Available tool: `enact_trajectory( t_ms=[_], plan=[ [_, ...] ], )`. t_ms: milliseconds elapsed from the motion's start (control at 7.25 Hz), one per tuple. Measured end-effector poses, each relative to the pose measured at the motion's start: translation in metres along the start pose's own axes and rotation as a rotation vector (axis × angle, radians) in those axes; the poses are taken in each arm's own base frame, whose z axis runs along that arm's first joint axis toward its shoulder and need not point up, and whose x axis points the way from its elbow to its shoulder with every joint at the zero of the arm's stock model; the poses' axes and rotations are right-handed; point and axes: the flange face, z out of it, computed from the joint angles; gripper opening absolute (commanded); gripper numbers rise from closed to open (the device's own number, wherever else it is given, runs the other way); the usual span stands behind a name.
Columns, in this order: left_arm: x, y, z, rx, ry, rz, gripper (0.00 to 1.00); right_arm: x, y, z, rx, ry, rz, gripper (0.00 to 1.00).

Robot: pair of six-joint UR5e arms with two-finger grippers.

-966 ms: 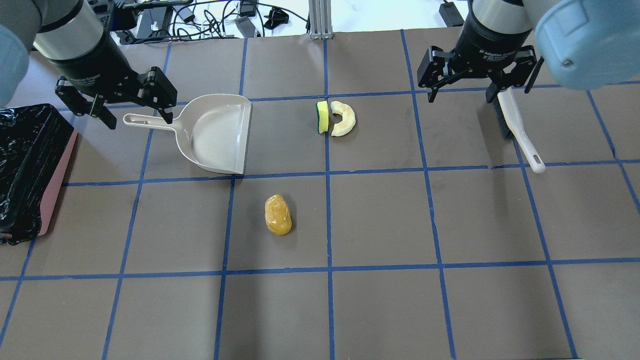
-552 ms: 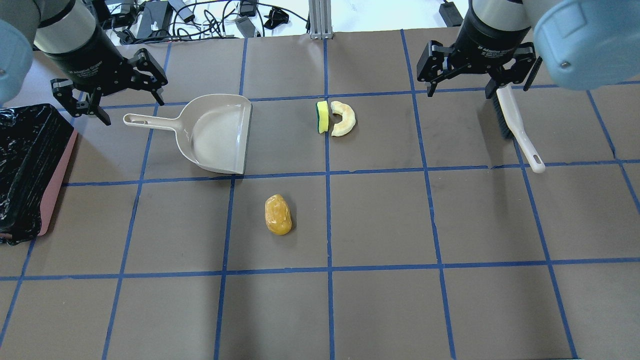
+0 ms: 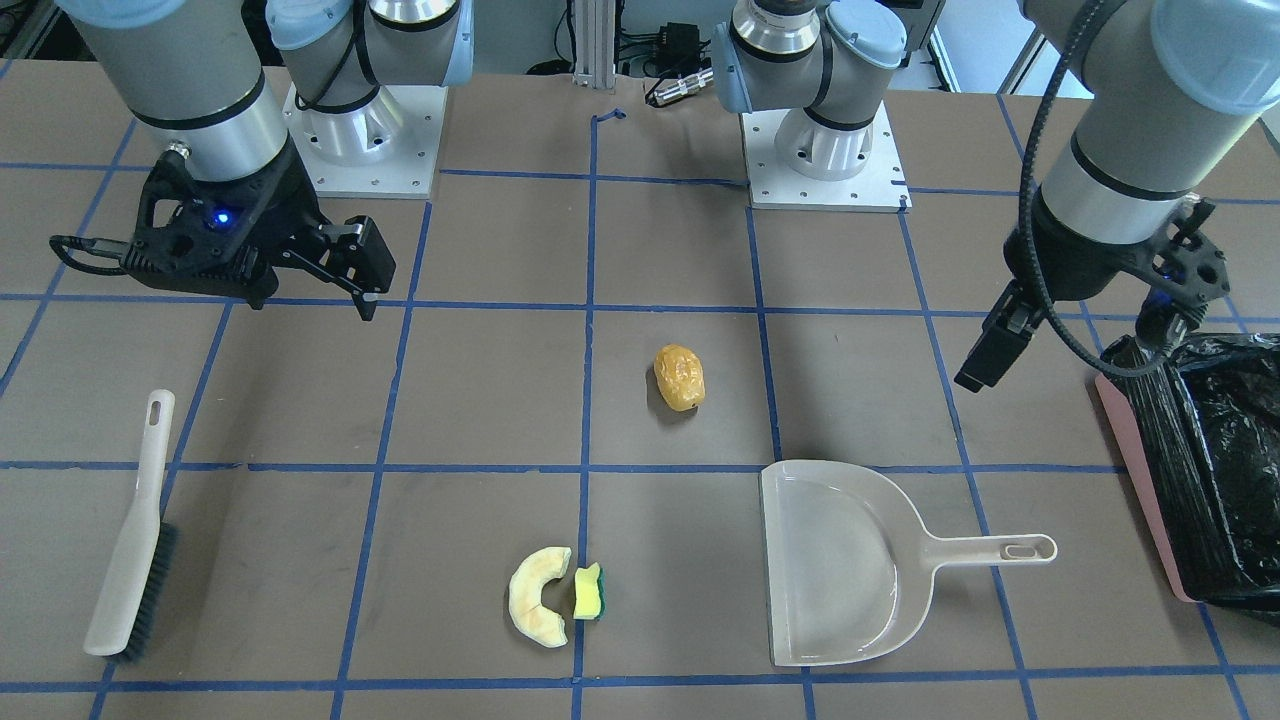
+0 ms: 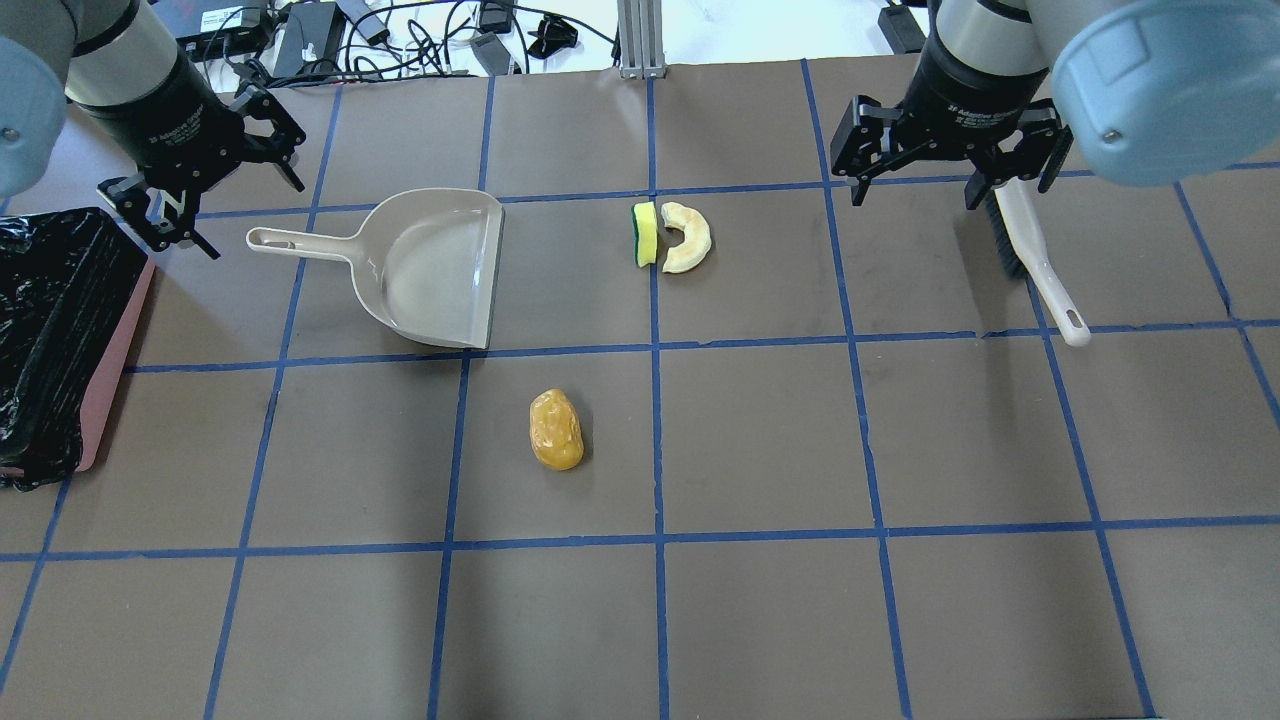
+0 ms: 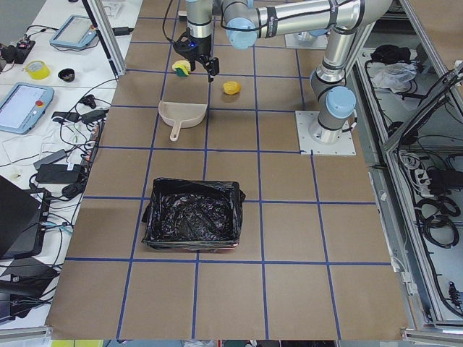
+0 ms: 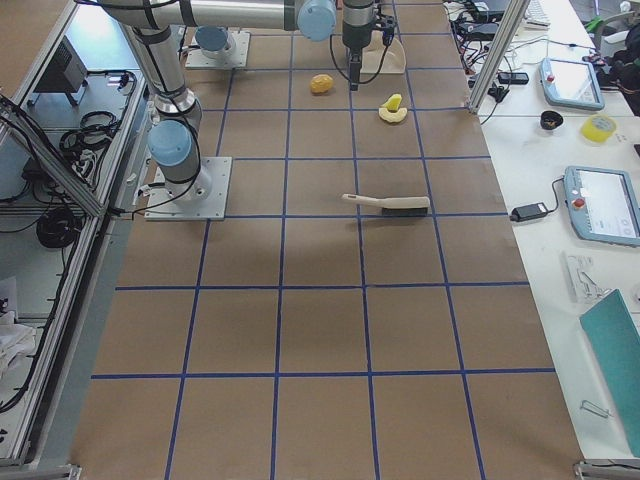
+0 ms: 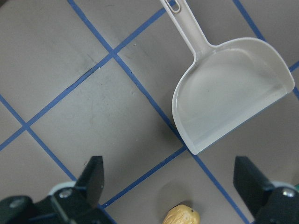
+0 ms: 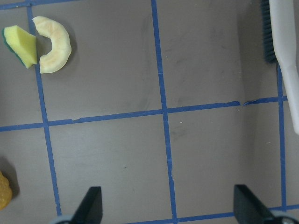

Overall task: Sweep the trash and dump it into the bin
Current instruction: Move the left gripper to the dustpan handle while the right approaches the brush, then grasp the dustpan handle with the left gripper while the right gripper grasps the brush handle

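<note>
Left gripper (image 7: 169,182) and right gripper (image 4: 915,185) are wide open and empty. Lump (image 4: 556,430) sits mid-table, well apart from crescent (image 4: 688,237) just beside sponge chunk (image 4: 646,234). All probably light and will skid, so you sweep. Grab brush (image 4: 1030,255) and dustpan (image 4: 430,265) by their stiff handles.

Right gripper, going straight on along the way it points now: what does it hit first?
Probably only the brown blue-taped table. In the right wrist view the open right gripper frames bare surface. The white-handled black-bristle brush sits off to one side, the pale cream crescent to the other. Height is unclear.
</note>
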Motion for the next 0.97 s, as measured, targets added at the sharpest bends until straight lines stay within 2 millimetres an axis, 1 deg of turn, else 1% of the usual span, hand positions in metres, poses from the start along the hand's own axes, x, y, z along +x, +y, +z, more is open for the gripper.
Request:
enact_trajectory(
  t_ms=[276,414,552,690,828,966],
  plan=[
    [0.016,-0.027,0.019,0.026,0.01,-0.259,0.97,-0.002,0.0,0.033,-0.006,-0.013,-0.002,1.0],
    [0.026,-0.042,0.033,0.033,-0.008,-0.36,0.91,0.0,-0.001,0.045,0.024,-0.004,-0.03,1.0],
    [0.036,-0.054,0.045,0.035,-0.022,-0.426,0.77,0.009,-0.006,0.055,0.045,0.018,-0.072,1.0],
    [0.046,-0.066,0.058,0.034,-0.034,-0.487,0.77,0.032,-0.016,0.065,0.044,0.036,-0.092,0.97],
    [0.054,-0.077,0.075,0.04,-0.058,-0.543,0.77,0.067,-0.032,0.079,0.025,0.04,-0.093,0.96],
    [0.061,-0.087,0.094,0.055,-0.093,-0.58,0.7,0.11,-0.049,0.099,0.002,0.04,-0.094,0.96]
  ],
)
